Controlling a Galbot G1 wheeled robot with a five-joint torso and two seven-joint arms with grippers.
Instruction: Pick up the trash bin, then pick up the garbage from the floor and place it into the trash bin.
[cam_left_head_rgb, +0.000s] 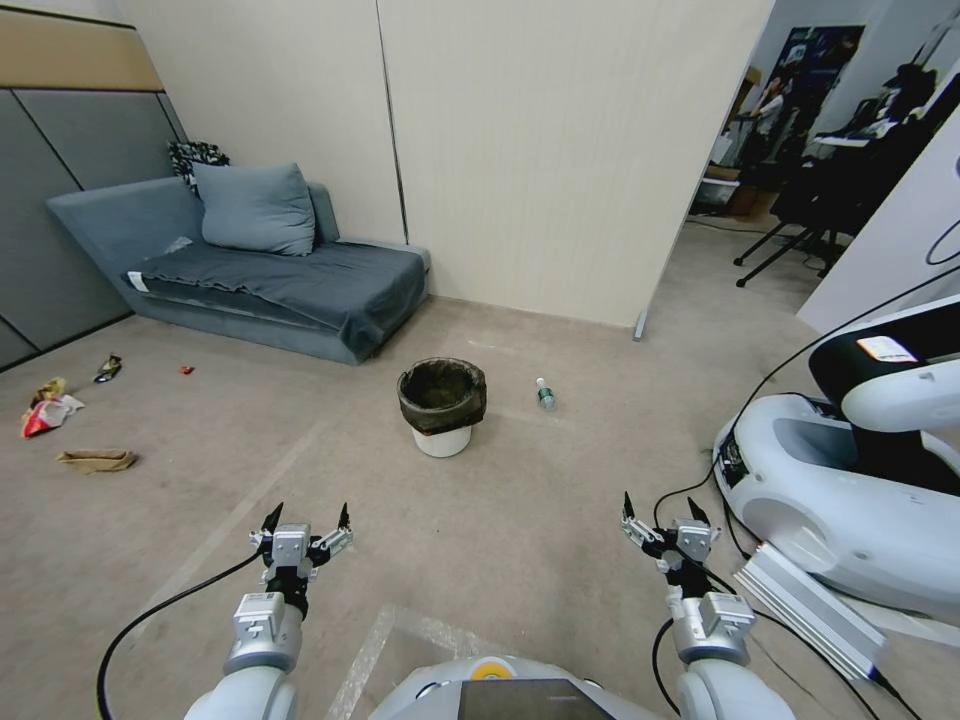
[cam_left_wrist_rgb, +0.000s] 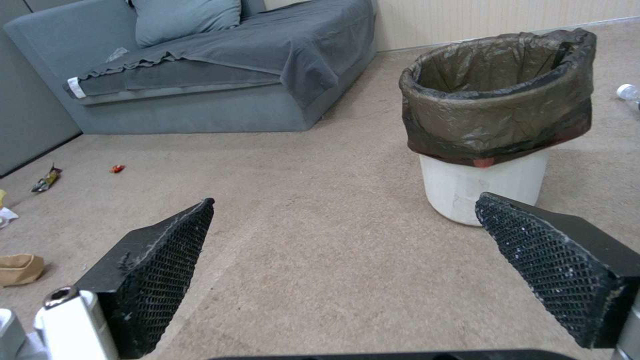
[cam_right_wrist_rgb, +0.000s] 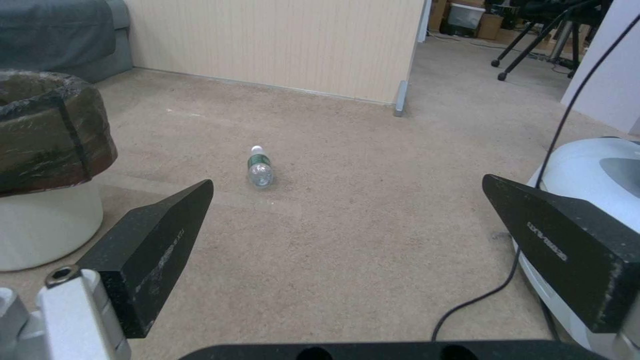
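The left gripper (cam_left_head_rgb: 306, 520) is held low above the floor (cam_left_head_rgb: 520, 520) in front of the robot, fingers spread wide, with nothing between them. The right gripper (cam_left_head_rgb: 660, 515) is level with it on the robot's right, also fully open and empty. Both point forward across the carpet.

The trash bin (cam_left_head_rgb: 442, 407) stands upright on the floor ahead of the two grippers, roughly centred between them and well apart from both. It is a round white bin; its dark bag liner (cam_left_wrist_rgb: 497, 120) is folded over the rim and hangs partway down the wall.

A clear plastic bottle (cam_left_head_rgb: 545, 395) lies on its side on the floor just to the right of the bin.

The garbage lies well to the left of the bin, near the sofa (cam_left_head_rgb: 250, 265):
- a tan paper bag (cam_left_head_rgb: 97, 460), nearest the robot;
- a red-and-white packet (cam_left_head_rgb: 45, 415) with a yellow wrapper (cam_left_head_rgb: 47, 389) touching it;
- a dark shiny wrapper (cam_left_head_rgb: 108, 368);
- a tiny red scrap (cam_left_head_rgb: 186, 370).

A white machine (cam_left_head_rgb: 850, 500) with a black cable (cam_left_head_rgb: 800, 355) stands at the robot's right.
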